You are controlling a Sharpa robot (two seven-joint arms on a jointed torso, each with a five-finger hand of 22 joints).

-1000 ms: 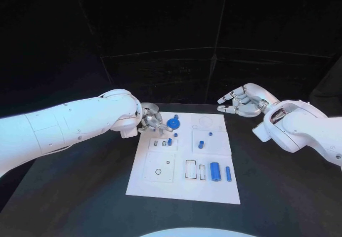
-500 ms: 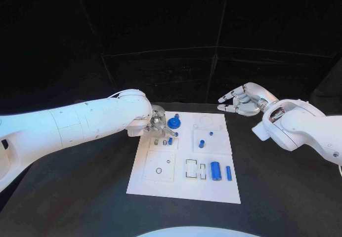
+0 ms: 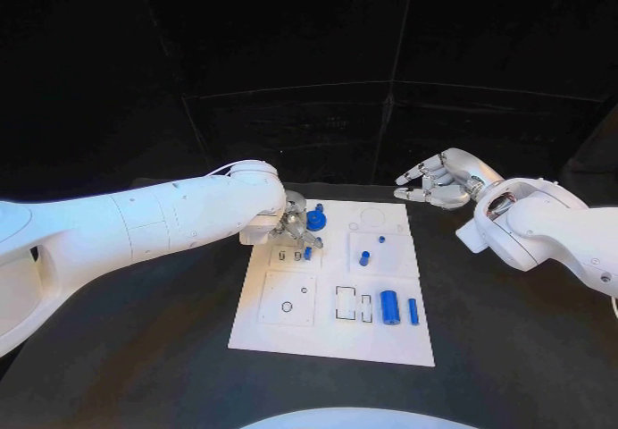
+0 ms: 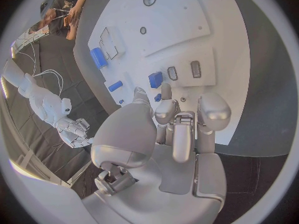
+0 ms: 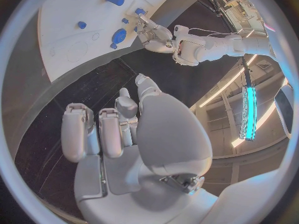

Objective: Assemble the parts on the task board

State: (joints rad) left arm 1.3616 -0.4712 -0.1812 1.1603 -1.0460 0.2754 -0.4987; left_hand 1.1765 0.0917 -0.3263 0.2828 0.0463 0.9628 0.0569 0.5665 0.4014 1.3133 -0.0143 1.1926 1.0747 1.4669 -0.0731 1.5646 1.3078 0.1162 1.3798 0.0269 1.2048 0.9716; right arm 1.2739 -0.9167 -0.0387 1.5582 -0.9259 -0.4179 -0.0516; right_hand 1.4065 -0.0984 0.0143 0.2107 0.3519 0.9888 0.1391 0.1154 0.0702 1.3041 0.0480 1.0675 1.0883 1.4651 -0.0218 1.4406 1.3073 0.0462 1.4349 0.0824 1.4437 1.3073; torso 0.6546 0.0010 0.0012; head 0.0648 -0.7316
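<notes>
The white task board (image 3: 335, 335) lies in the middle of the black table. My left hand (image 3: 294, 229) hovers over its far left corner, fingers apart and holding nothing, right beside a round blue part (image 3: 315, 222). In the left wrist view its fingertips (image 4: 166, 92) point at a small blue piece (image 4: 155, 79) next to two slots. A blue cylinder (image 3: 389, 309) and a thin blue bar (image 3: 413, 313) lie near the board's right edge. My right hand (image 3: 438, 183) hangs open above the table past the board's far right corner. The right wrist view has the left hand (image 5: 156, 35) by the round blue part (image 5: 119, 35).
A small blue peg (image 3: 363, 260) stands in the board's middle right square. Rectangular outlines (image 3: 346, 305) and a small ring (image 3: 286, 309) mark the nearer half of the board. Bare black table (image 3: 142, 357) lies to the left, right and front of it.
My left arm has swung in toward the board, carrying the hand a little to the right and nearer, over the far left corner. The right hand has barely moved.
</notes>
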